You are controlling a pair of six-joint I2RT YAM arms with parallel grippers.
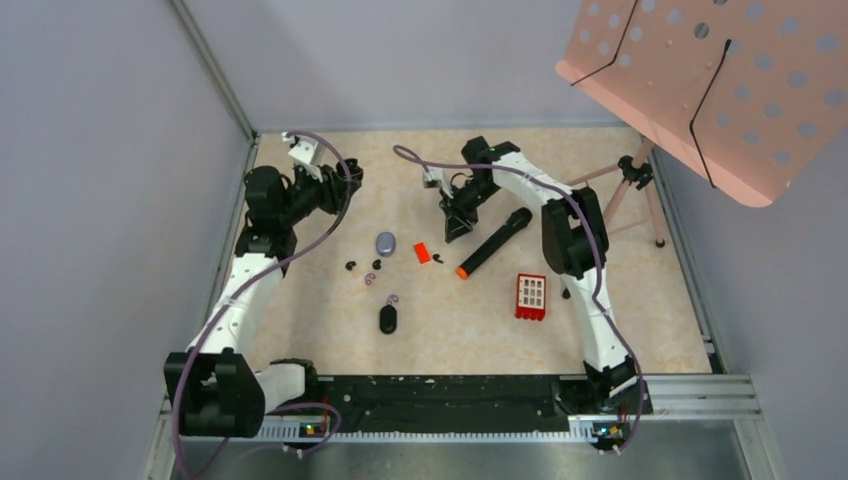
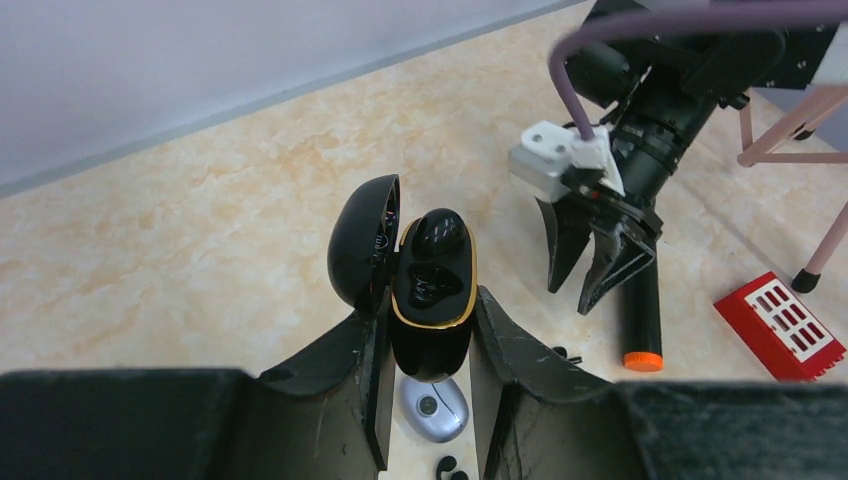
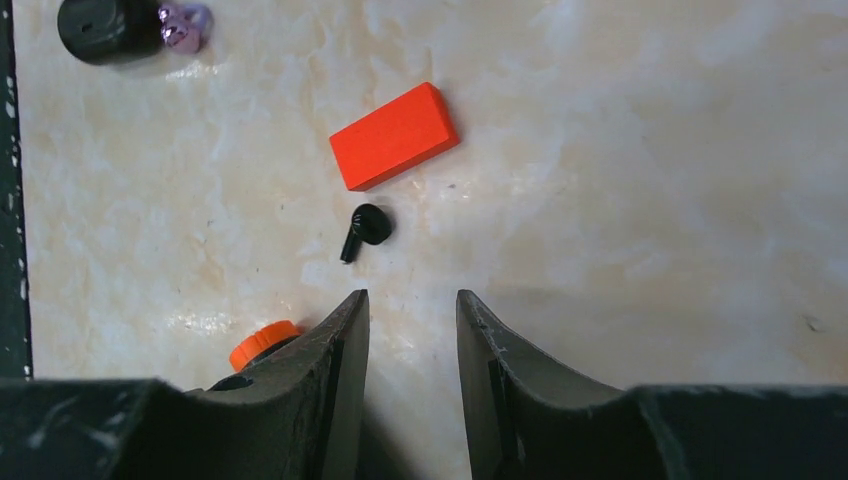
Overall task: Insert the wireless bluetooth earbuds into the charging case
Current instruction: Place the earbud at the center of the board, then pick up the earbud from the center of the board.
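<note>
Well to the left of the red block (image 1: pixel 422 253) and farther back, the charging case (image 2: pixel 432 290) is clamped between the fingers of the left claw (image 2: pixel 430 335) and raised off the desk (image 1: pixel 330 330). Its lid is swung open and its hollow is turned toward the left wrist camera, presumably so that a bud can be set in. Whether its wells are already filled cannot be told. Just left of the block, a few loose earbuds (image 1: pixel 351 266) are scattered on the desk, some black, a couple with pale purple parts. Just beside the block's right end lies one black earbud (image 3: pixel 365 228), near the block but apart from it. Behind the block and to its right, the right claw (image 3: pixel 410 300) is pointed down with its jaws apart and nothing between them. The bud lies ahead of the gap, so the claw is judged to be lined up for picking it. Right of the block, a black stick with an orange tip (image 1: pixel 493 243) lies close by this claw, so a crowded approach is to be expected.
</note>
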